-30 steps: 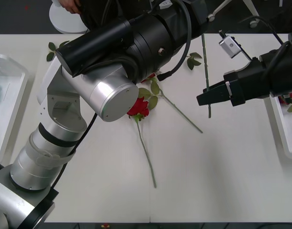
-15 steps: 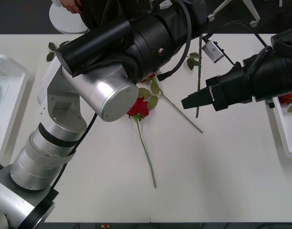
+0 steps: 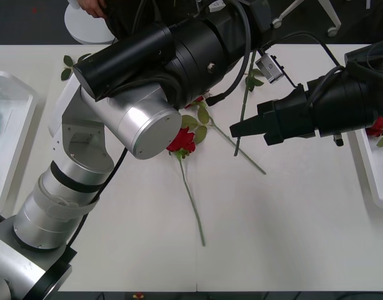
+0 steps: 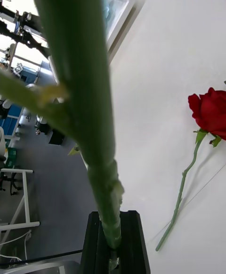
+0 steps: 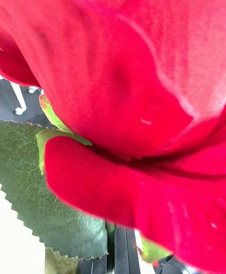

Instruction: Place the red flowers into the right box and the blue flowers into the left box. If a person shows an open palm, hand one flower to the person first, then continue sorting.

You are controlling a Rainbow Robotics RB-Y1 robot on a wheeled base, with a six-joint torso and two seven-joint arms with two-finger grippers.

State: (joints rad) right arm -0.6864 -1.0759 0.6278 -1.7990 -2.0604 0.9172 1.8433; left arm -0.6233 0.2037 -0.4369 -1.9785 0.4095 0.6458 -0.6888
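room: bare table on the robot's side of the lying rose; right box at table's right edge, left box at left edge | right gripper pinches a green stem right of that rose | left gripper pinches a red rose with a serrated leaf, just under its head

A white table spans the scene; beyond its far edge lies dark floor with a white round base.
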